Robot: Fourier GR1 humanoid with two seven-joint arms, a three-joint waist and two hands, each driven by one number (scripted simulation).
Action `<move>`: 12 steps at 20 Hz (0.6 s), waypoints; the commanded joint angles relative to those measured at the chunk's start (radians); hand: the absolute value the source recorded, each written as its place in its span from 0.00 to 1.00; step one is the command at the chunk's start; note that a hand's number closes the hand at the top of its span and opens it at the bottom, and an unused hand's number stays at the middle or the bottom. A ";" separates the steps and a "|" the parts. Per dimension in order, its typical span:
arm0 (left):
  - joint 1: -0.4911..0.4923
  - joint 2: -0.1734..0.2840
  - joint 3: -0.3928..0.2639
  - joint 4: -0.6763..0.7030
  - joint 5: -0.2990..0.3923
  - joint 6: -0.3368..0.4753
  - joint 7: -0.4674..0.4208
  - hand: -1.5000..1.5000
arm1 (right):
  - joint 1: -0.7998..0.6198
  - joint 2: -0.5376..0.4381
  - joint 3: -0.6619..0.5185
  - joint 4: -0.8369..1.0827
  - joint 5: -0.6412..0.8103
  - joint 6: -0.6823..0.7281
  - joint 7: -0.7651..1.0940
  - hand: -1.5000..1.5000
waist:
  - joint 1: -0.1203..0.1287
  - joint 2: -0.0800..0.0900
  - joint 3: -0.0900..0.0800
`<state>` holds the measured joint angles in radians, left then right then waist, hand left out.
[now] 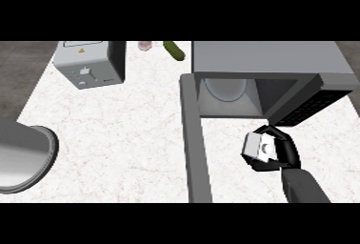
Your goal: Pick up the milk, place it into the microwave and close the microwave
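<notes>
White marble-patterned counter [119, 143] fills most of the head view, with dark grey floor showing past its edge at ten o'clock. At one o'clock stands a grey box-shaped microwave [267, 57], its cavity open toward the viewer and a pale round turntable plate [226, 89] visible inside. Its grey door [195, 143] hangs open, seen edge-on as a long strip running from the cavity's left corner down to six o'clock. The dark control panel [313, 105] slants along the cavity's right side at three o'clock.

From the lower edge at five o'clock a grey forearm [304, 186] rises, ending in the black right hand [281, 152]. The hand sits just in front of the cavity's opening, below its right half. Its fingers and thumb are curled round a small white and grey milk carton [257, 146], clamping it from the right and from below, so the carton lies at the hand's nine o'clock side, partly hidden by the fingers. The carton is outside the cavity, near its lower lip; whether it touches the counter cannot be told.

At eleven o'clock stands a grey boxy toaster [88, 64] with a dark side. Near twelve o'clock, at the counter's far edge, lie a green elongated vegetable [174, 50] and a small pinkish item [145, 45], close together. A large grey metal round vessel [25, 159] shows at nine o'clock, cut by the left edge.
</notes>
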<state>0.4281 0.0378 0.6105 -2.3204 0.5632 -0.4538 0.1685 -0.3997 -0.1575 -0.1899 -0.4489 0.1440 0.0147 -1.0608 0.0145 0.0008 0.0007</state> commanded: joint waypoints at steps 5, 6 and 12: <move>-0.019 0.017 0.049 0.058 0.044 -0.021 -0.039 0.00 | 0.010 0.052 0.065 -0.195 -0.032 0.131 0.078 1.00 | -0.019 -0.006 -0.002; 0.029 0.015 0.044 -0.031 0.083 -0.017 0.007 0.00 | -0.017 0.054 0.065 -0.227 -0.055 0.168 0.145 1.00 | -0.016 -0.009 -0.002; 0.017 0.019 0.096 0.049 0.079 -0.054 -0.040 0.00 | 0.179 0.109 0.153 -0.595 -0.028 0.048 0.293 1.00 | -0.021 -0.008 -0.002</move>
<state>0.4519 0.0311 0.6548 -2.3037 0.6010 -0.4814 0.1460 -0.3101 -0.0925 -0.0911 -0.8433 0.1071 0.0993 -0.8694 -0.0020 -0.0056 -0.0010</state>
